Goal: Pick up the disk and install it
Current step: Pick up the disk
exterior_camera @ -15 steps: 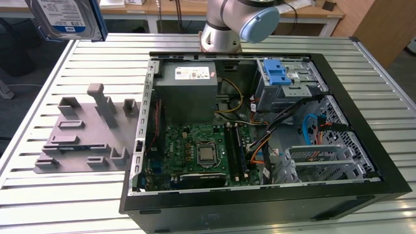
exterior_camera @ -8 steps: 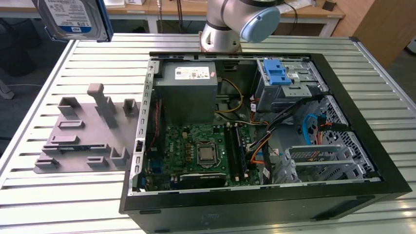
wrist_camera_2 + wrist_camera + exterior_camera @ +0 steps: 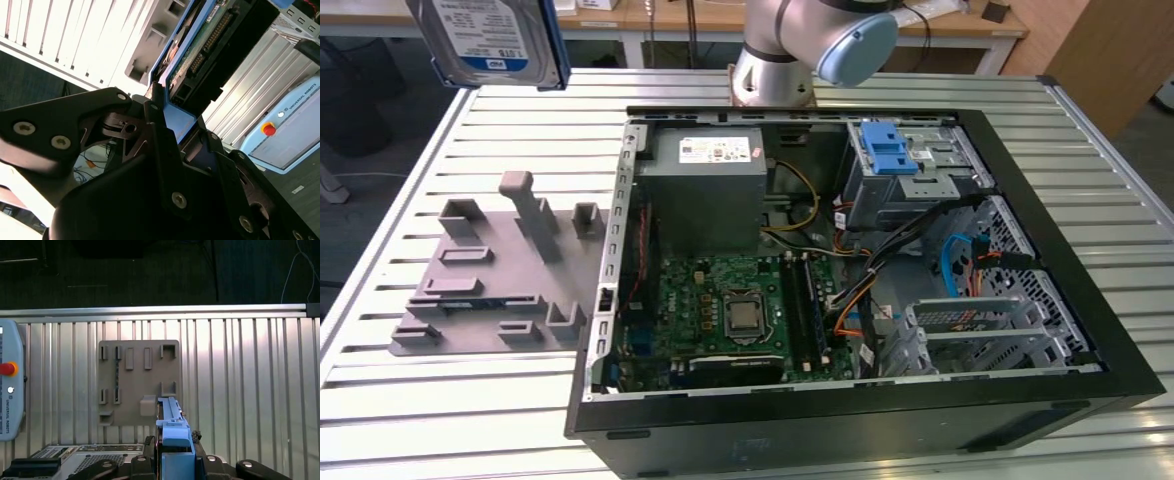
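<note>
The disk [image 3: 491, 40] is hanging in the air at the exterior view's upper left, well above the desk [image 3: 427, 400], its labelled face turning toward that camera. The hand [image 3: 175, 117] is clamping it: in both wrist views the fingers are closing on the blue side rails, with the disk's long axis running straight out from between them and its circuit-board side showing in the second wrist view. Below, the grey holder [image 3: 507, 270] is sitting on the desk with a memory stick in its slots. The open computer case [image 3: 854, 420] is lying just beside the holder, toward the exterior view's right. The drive cage with its blue latch [image 3: 887, 150] is sitting at the case's far corner, so the disk is hovering well apart from it, with the grey power supply [image 3: 707, 190] lying between. Loose cables [image 3: 961, 265] are trailing just beside the cage, and I judge these the likeliest snag. The arm's base [image 3: 774, 70] is standing behind the case.
</note>
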Action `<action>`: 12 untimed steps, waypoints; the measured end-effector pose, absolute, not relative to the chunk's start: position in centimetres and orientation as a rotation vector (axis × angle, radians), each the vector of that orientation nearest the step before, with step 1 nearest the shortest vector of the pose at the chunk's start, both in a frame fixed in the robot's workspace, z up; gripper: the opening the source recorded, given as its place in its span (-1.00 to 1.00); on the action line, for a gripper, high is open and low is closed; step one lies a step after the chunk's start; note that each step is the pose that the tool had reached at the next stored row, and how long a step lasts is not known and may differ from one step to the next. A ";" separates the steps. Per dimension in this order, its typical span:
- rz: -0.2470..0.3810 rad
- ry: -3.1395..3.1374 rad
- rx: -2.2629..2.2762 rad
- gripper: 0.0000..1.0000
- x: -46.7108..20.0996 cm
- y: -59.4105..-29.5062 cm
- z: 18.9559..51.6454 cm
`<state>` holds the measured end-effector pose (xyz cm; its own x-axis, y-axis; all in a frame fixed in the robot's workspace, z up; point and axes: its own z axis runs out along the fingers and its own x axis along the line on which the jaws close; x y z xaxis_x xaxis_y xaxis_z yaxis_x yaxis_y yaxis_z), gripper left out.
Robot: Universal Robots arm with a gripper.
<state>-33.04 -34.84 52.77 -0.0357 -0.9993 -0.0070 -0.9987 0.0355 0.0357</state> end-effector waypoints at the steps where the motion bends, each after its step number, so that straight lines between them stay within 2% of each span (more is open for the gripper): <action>1: -0.049 -2.246 2.167 -0.27 -32.8 -34.9 52.8; 12: -0.050 -2.244 2.166 -0.27 -31.4 -36.2 52.8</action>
